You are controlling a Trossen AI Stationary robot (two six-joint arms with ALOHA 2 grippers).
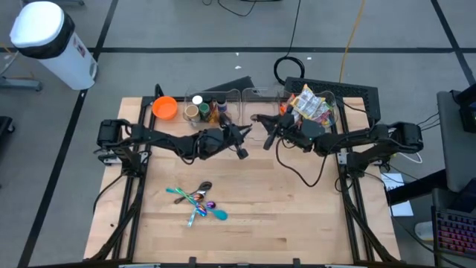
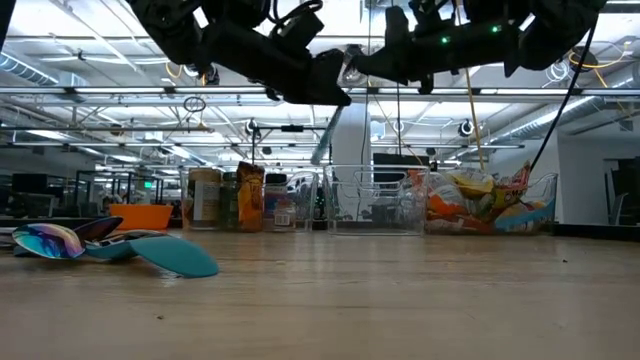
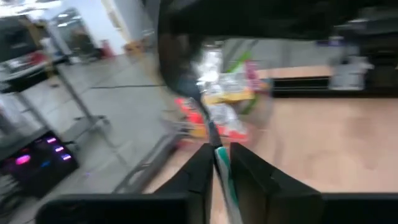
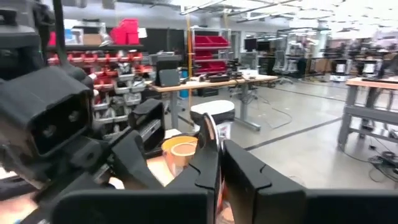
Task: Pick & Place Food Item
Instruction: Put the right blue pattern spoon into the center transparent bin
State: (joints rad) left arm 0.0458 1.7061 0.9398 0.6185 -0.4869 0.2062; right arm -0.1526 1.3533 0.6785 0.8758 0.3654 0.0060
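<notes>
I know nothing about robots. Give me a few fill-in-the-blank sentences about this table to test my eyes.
The round plastic bowl beside the jars is ___.
The colourful spoons lie heaped on the wooden ___.
The right gripper, meeting the left gripper mid-table, is shut on a thin ___.
Missing: orange; table; spoon.

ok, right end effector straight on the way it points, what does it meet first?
Likely the left end effector, close ahead, with the spoon between them; jars and orange bowl lie beyond. Depth unclear.
</notes>
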